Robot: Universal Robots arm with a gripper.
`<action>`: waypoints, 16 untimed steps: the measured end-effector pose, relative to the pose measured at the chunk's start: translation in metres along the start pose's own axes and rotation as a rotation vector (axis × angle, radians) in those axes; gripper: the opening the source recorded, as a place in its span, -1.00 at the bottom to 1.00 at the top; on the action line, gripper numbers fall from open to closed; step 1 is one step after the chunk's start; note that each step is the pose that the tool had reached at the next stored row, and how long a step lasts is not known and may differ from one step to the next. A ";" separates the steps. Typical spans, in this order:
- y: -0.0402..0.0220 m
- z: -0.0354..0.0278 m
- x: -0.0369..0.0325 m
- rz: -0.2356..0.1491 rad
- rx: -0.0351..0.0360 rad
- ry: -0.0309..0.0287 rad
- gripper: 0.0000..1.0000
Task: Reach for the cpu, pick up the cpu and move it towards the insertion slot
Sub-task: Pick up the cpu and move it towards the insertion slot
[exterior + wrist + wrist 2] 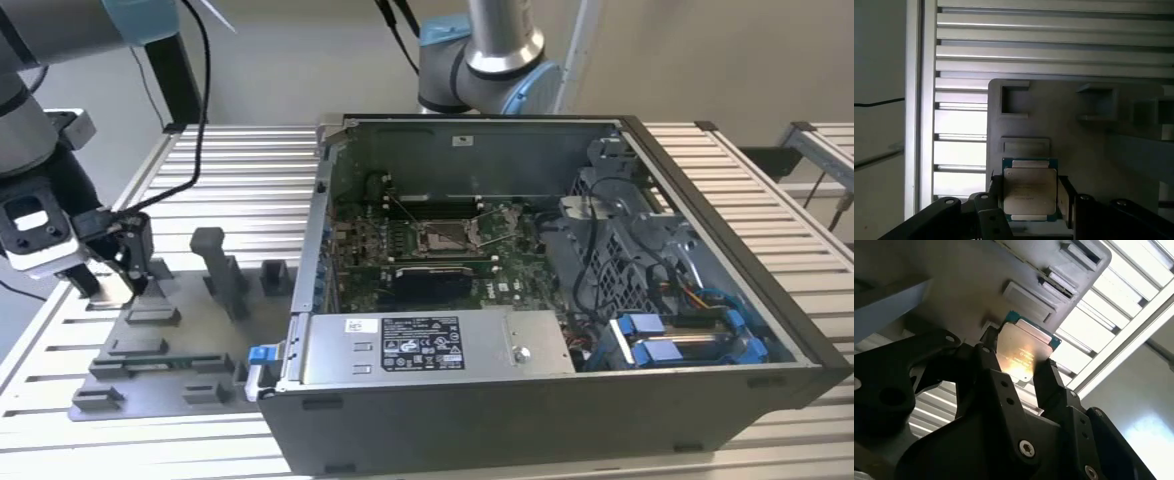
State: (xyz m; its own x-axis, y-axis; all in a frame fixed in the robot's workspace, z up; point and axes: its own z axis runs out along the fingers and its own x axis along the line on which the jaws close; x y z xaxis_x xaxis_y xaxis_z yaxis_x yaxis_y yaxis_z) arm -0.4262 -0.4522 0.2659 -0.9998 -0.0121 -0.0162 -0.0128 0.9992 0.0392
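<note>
In the exterior view the gripper (114, 285) hung at about nine o'clock, low over a grey fixture plate (160, 345) that lay on the slatted desk (240, 170). The open computer case (747, 300) stood beside that plate. The insertion slot (445, 236) sat in the case's green board near the middle of the view, toward three o'clock from the gripper and well apart from it, with the case wall between them. In the second wrist view the cpu (1023, 352) showed its silvery face between the two black fingers (991, 370), which were drawn in against two opposite edges and looked clamped on it. The chip was held up in the air at the edge of the grey plate, and it had come clear of its seat. In the first wrist view the cpu (1030, 192) sat square between the fingers (995, 195), one against each side, with its thin green rim showing around the metal face and the plate's empty recesses (1014, 102) just beyond it. By my judgement the pick-up was the step in hand: the reach was done, the grasp appeared made, and no travel toward the slot showed. The carry would call for a straight lift, enough height to pass over the case wall, and a level chip kept square to the slot's frame.
</note>
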 end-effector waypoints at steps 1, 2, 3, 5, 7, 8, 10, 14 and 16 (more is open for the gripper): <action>0.0002 -0.0038 0.0000 0.000 -0.0001 -0.0001 -1.00; 0.0003 -0.0077 -0.0001 0.000 -0.0001 -0.0001 -1.00; 0.0004 -0.0106 -0.0002 0.000 -0.0001 -0.0001 -1.00; 0.0007 -0.0182 -0.0003 0.000 -0.0001 -0.0002 -1.00; 0.0010 -0.0251 -0.0004 0.000 0.0000 0.0000 -1.00; 0.0011 -0.0279 -0.0005 0.000 0.0000 0.0000 -1.00; 0.0013 -0.0333 -0.0006 0.000 -0.0001 -0.0002 -1.00; 0.0019 -0.0487 -0.0008 0.000 -0.0001 -0.0002 -1.00; 0.0022 -0.0569 -0.0009 0.000 0.0000 -0.0001 -1.00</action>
State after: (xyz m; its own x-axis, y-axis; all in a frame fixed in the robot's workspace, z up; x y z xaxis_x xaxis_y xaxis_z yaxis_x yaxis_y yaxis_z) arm -0.4262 -0.4522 0.3228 -0.9998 -0.0121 -0.0163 -0.0128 0.9992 0.0392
